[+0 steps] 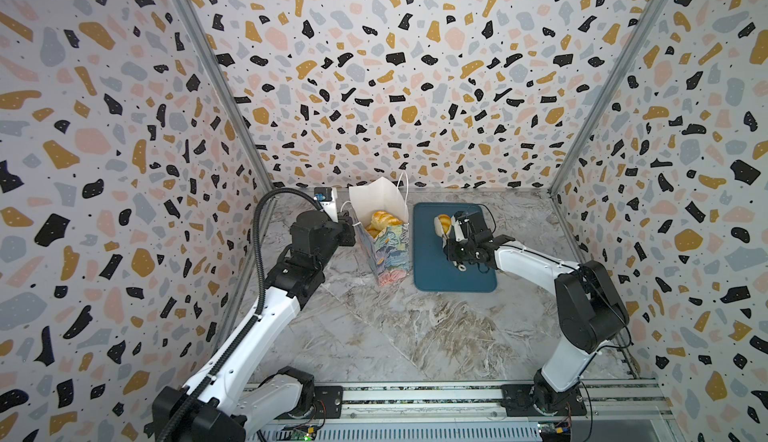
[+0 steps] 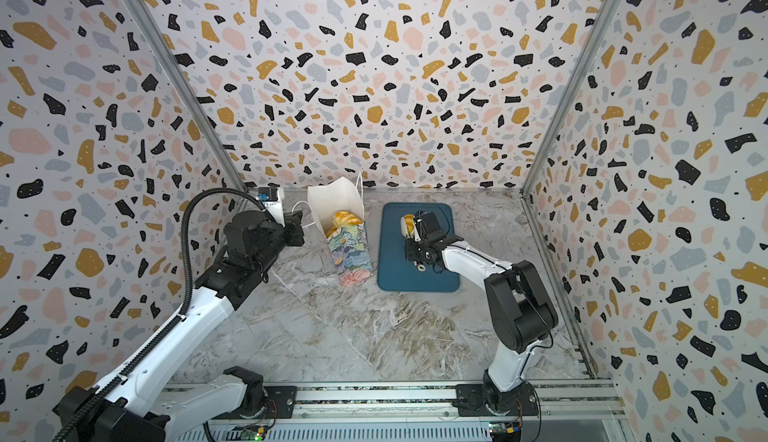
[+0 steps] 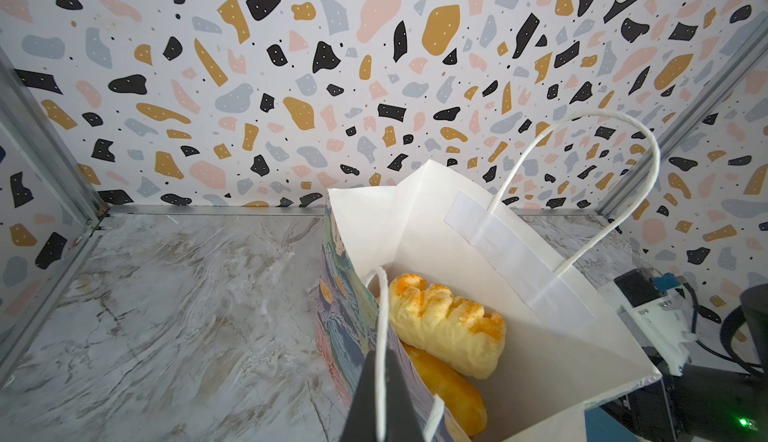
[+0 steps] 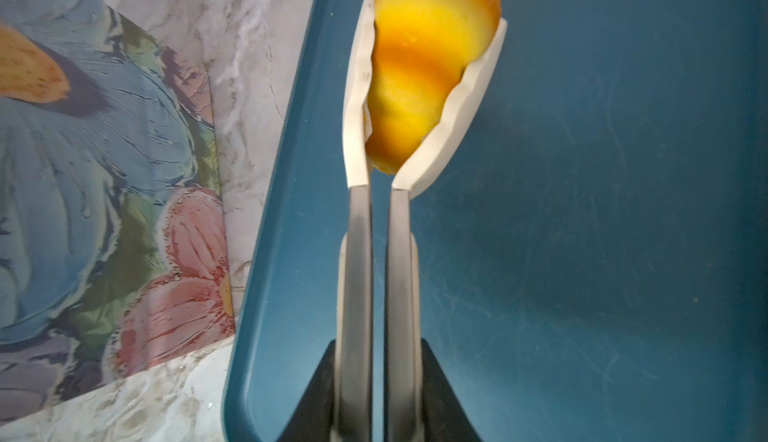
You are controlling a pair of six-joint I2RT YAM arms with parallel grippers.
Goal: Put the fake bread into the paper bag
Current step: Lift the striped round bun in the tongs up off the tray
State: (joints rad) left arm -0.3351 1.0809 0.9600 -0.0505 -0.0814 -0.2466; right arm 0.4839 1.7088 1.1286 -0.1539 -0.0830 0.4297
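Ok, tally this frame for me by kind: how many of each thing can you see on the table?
paper bag: 1
blue tray: 1
tongs: 1
fake bread: 3 showing; ridged roll and orange loaf in the paper bag, striped roll in the tongs over the blue tray; more may lie hidden deeper in the bag
Total: 6

Dark-blue tray (image 1: 451,276) on marble tabletop (image 1: 395,336)

Left arm (image 1: 257,328): white shells, black joints, black corrugated conduit (image 1: 259,261) alongside. Right arm (image 1: 532,261): same colours, thin black cable (image 1: 548,258). Tongs (image 4: 357,87): cream scalloped pads, grey metal stems.
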